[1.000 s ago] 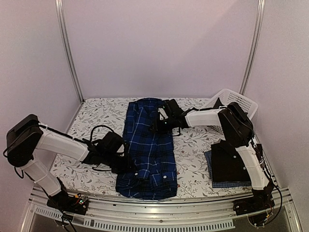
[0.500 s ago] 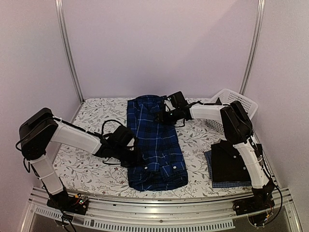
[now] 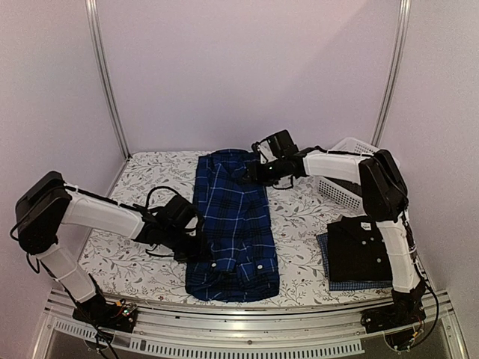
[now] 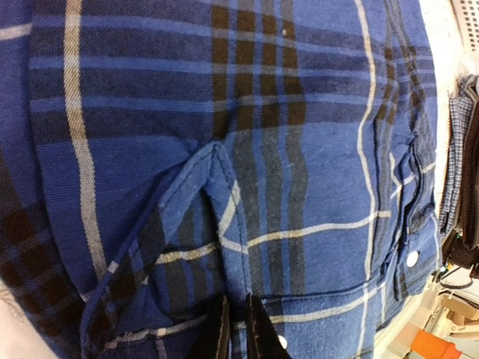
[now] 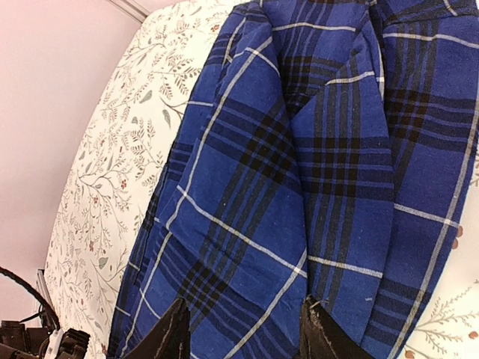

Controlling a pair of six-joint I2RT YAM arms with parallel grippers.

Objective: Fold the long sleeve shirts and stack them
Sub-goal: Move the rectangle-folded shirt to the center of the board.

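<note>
Loosely folded woven plaid shirt (image 3: 233, 224), long rectangle

soft, even pinkish light with faint shadows.

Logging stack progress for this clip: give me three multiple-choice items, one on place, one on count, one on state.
1. The black shirt lies: A on the blue check shirt; B under the plaid shirt; C unfolded alone.
2. Shirts in view: A two; B three; C four.
3. The left gripper is: A wide open; B shut on the plaid shirt; C out of view.
Answers: 1 A, check cloth shows under its edges; 2 B, plaid, black, check; 3 B, its fingers pinch a plaid fold.
</note>
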